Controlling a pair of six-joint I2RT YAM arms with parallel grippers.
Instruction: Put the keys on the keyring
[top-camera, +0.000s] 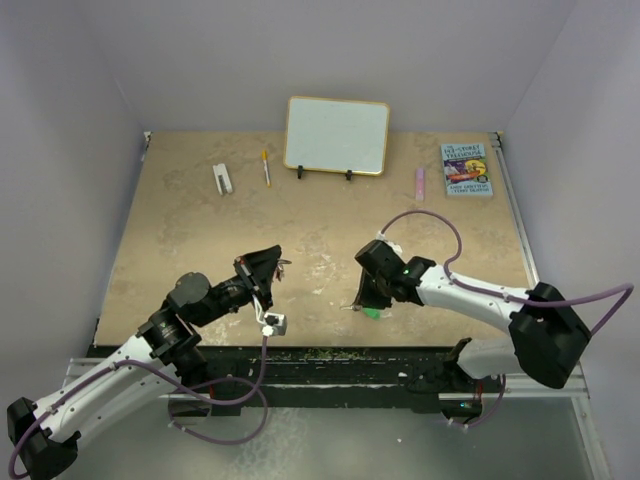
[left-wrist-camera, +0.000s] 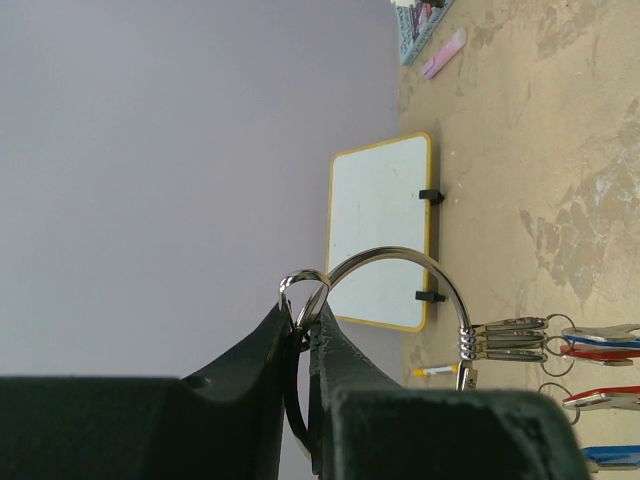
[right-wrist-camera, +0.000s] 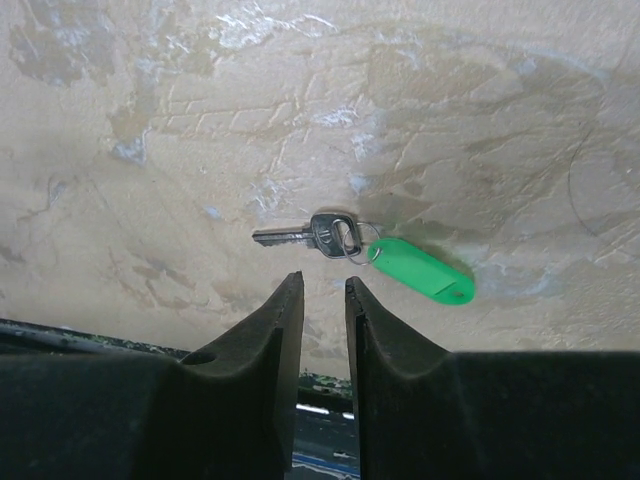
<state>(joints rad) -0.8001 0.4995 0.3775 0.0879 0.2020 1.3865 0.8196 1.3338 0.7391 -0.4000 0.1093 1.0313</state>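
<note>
Beige marbled tabletop (top-camera: 200, 230), lavender walls, and here we go: the left pincer (left-wrist-camera: 303, 318) is clamped tight on the keyring (left-wrist-camera: 400, 250), with keys (left-wrist-camera: 600, 345) on red and blue tags dangling from the ring just past its fingertips. The right pincer (right-wrist-camera: 322, 290) hangs over the lone key (right-wrist-camera: 318, 234), jaws a narrow slot apart, gripping nothing. Its green tag (right-wrist-camera: 425, 270) lies beyond the tips, to the right. The lettering on the book (top-camera: 467, 169) far beyond is too small to read.

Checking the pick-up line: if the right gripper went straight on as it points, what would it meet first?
Most likely the key with the green tag, lying on the table just beyond the right gripper, whose jaws stand slightly apart; how far off is unclear.
</note>
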